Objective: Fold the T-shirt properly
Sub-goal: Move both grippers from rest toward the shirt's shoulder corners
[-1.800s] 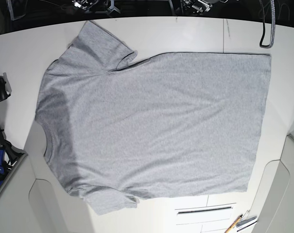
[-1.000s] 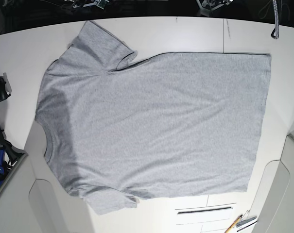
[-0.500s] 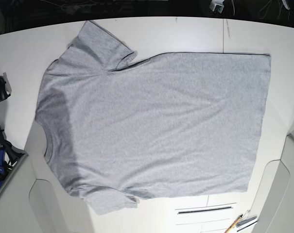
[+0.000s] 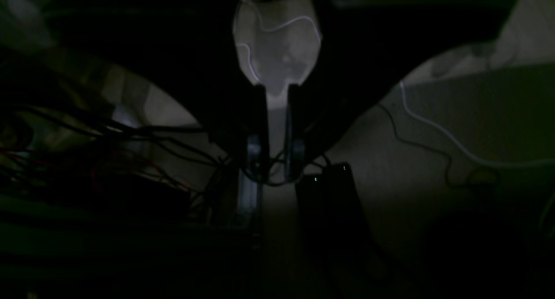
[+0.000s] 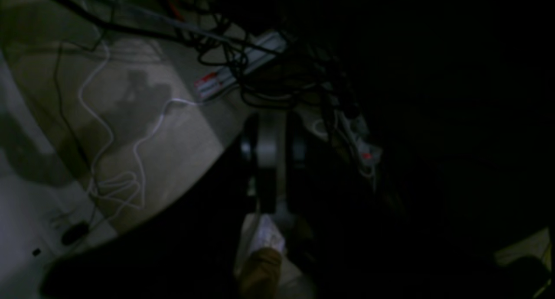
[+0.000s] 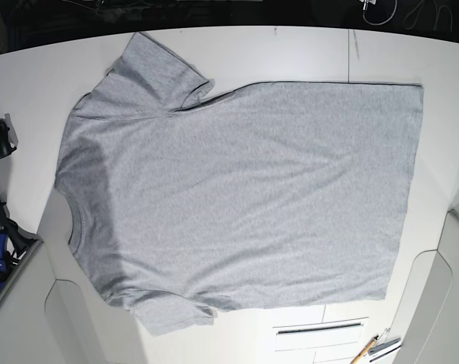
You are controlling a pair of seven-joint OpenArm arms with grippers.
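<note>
T-shirt untouched; both arms' fingers slightly apart, pinching nothing.

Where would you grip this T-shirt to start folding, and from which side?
Probably the bottom hem's corner at the base view's upper right, coming from the table's far edge. The T-shirt lies flat, that corner squared and unbunched, so a low pinch should suit.

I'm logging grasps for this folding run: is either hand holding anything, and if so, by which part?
Nothing is held: a narrow empty gap shows between the fingers of the left hand and the right hand.
</note>
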